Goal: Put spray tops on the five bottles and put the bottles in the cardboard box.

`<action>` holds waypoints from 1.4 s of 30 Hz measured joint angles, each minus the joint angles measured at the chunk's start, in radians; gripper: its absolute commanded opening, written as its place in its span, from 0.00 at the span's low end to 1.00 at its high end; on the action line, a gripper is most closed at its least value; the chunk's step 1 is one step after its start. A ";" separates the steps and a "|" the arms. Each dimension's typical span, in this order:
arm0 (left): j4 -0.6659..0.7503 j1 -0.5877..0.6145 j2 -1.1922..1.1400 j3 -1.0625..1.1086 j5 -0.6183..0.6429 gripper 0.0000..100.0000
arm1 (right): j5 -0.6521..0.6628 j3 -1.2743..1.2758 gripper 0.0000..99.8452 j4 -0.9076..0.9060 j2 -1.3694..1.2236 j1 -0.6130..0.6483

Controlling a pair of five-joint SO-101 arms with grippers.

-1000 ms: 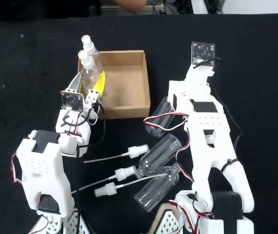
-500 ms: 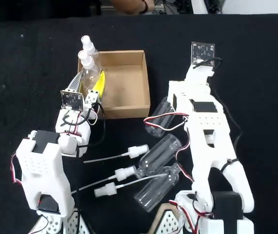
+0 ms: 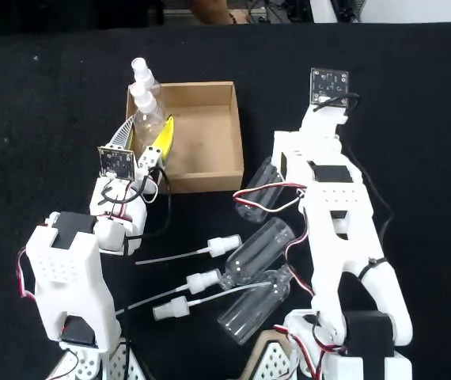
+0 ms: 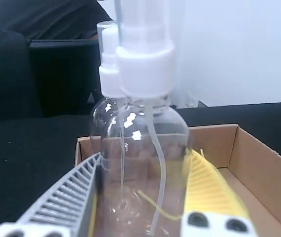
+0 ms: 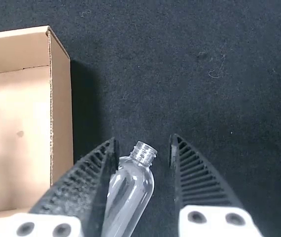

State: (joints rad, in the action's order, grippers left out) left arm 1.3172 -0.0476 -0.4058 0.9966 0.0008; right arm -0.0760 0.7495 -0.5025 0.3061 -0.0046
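Where the black cloth-covered bench (image 3: 415, 119) lay widest at the left, the left gripper (image 3: 149, 127) was partly open around a clear plastic bottle with a white spray top (image 4: 140, 148), its grey and yellow fingers (image 4: 66, 197) to either side. That bottle was upright at the left wall of the open brown cardboard box (image 3: 237, 134). Its base was cut off in the wrist view, so whether it sat inside could not be told. A second capped clear bottle (image 3: 141, 70) stood just behind it at the box's far left corner. To the right the box floor lay bare.

Before the box, three loose white spray tops with long dip tubes (image 3: 224, 245) lay on the bench, next to two uncapped clear bottles (image 3: 261, 249) on their sides. Farther right, the right gripper (image 5: 143, 143) was partly open above a third uncapped bottle (image 5: 130, 187), which lay just beside the box's right wall with open bench on its other side. From above, the arm hid that gripper and much of the bottle.
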 measured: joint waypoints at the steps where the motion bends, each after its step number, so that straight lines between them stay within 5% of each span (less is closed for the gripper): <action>1: 0.000 0.000 0.000 0.000 0.000 0.21 | 0.000 0.000 0.16 0.000 0.000 0.000; 28: -0.009 0.002 0.014 0.008 0.000 0.25 | 0.000 0.002 0.16 0.017 0.000 0.000; 42: -0.546 0.000 0.448 0.058 0.000 0.25 | 0.000 0.002 0.16 0.017 0.000 0.000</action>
State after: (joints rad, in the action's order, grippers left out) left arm 0.7710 -0.0476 0.0422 1.0549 0.0008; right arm -0.0760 0.7511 -0.4856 0.3061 -0.0046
